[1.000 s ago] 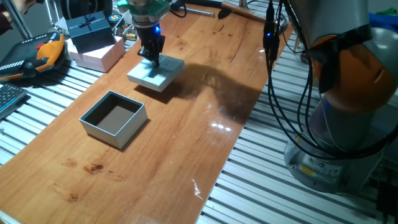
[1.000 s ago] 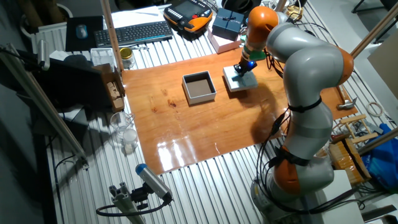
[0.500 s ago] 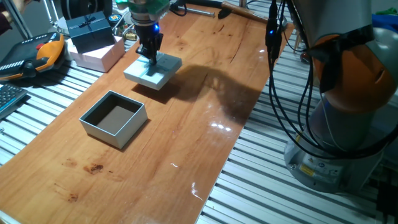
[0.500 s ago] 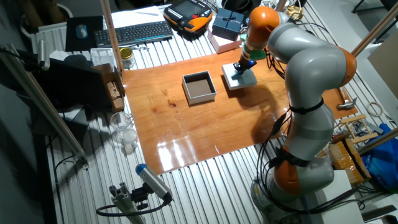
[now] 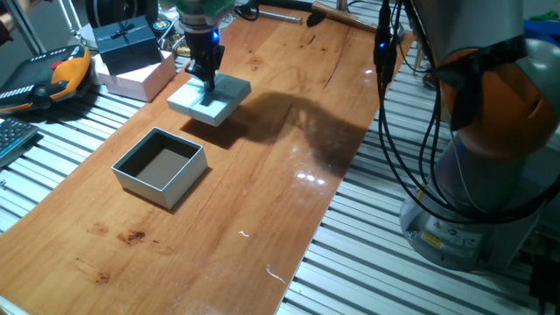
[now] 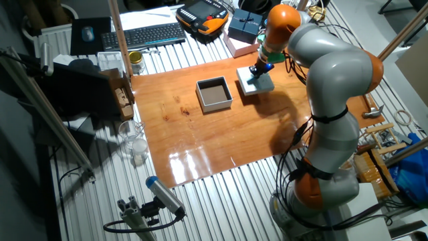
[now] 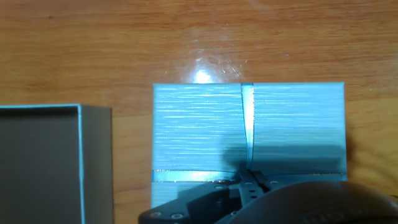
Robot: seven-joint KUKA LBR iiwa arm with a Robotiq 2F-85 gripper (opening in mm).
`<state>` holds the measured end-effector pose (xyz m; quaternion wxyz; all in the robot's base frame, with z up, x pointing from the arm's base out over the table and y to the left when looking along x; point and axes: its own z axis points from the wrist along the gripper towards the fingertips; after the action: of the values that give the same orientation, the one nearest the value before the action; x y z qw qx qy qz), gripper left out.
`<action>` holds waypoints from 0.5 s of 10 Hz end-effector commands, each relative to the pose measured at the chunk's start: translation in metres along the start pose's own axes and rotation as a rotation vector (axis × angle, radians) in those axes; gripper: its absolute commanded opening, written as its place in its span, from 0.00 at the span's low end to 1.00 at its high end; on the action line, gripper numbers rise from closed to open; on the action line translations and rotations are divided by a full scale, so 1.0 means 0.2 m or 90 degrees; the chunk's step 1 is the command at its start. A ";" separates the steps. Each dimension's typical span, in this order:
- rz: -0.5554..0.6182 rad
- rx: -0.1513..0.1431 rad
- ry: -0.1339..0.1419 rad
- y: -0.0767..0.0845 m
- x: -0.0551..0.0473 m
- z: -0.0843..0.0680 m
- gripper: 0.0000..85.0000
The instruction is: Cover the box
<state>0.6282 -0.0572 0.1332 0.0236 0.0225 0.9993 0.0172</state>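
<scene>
At lower left of one fixed view the box (image 5: 160, 168) stands open on the wooden table (image 5: 289, 131), its dark brown inside bare and nothing on its rim; at upper centre-left the gripper (image 5: 206, 77) has its fingers closed on the top of the pale blue lid (image 5: 209, 96), which casts a shadow onto the wood and appears to be lifted just clear of it, with a dark navy ribboned box (image 5: 128, 44) on a pink box (image 5: 138, 77) at the upper left edge. In the hand view the box wall (image 7: 96, 162) shows at lower left and the ribboned lid fills the centre, the two near each other but apart and not yet overlapping. The step in hand looks to be the carry: the lid is gripped and raised, the cover not yet placed. The next move calls for bringing the lid squarely over the opening, edges matched to the walls, before lowering and letting go
</scene>
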 end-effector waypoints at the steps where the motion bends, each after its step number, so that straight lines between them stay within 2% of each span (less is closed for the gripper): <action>1: 0.001 0.004 0.003 0.02 0.00 -0.01 0.00; 5: 0.011 0.018 0.006 0.12 0.00 -0.01 0.00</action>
<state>0.6292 -0.0326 0.1352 0.0185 0.0312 0.9993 0.0032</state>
